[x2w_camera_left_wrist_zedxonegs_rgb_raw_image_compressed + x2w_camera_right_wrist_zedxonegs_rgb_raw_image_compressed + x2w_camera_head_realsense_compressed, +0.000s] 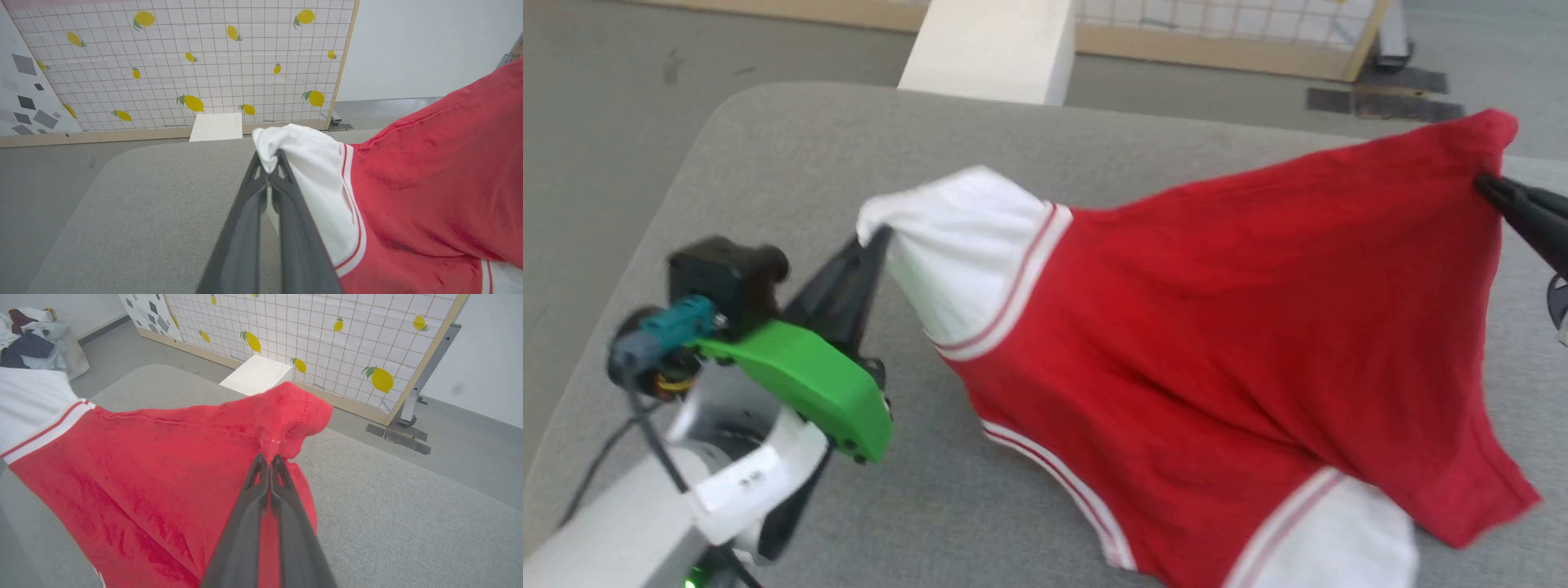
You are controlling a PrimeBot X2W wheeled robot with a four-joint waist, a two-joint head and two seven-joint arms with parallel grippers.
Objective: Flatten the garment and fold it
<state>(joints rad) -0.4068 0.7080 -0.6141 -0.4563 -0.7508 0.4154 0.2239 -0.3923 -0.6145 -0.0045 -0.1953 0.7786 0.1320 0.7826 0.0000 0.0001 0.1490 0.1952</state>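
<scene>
surface: grey fabric-covered padded table, lightly textured, rounded at the far left corner.
room: grey floor around the table, plain pale wall behind.
backdrop: wood-framed screen beyond the far edge, printed with a white grid and yellow lemons; metal foot at its right end, flat on the floor.
second panel: white board with grey diamond shapes, leaning just left of the screen.
writing: small dark marks on the white forearm bracket, too blurred to read.
garment: red with white sleeves and red-white stripe trim, stretched in the air between both grippers over the middle and right of the table; lower part sagging toward the near edge, second white sleeve down there.
left gripper: clamped on the bunched tip of the far white sleeve, left of the table's middle.
right gripper: pinched tight on a red corner of the cloth, toward the far right edge.
left arm: green cover and a black camera block behind the fingers.
other things: white block just past the far edge, in front of the screen; heap of clothes well beyond the table's left side.
in the way: raised red cloth hiding much of the table's right half in the head view.
</scene>
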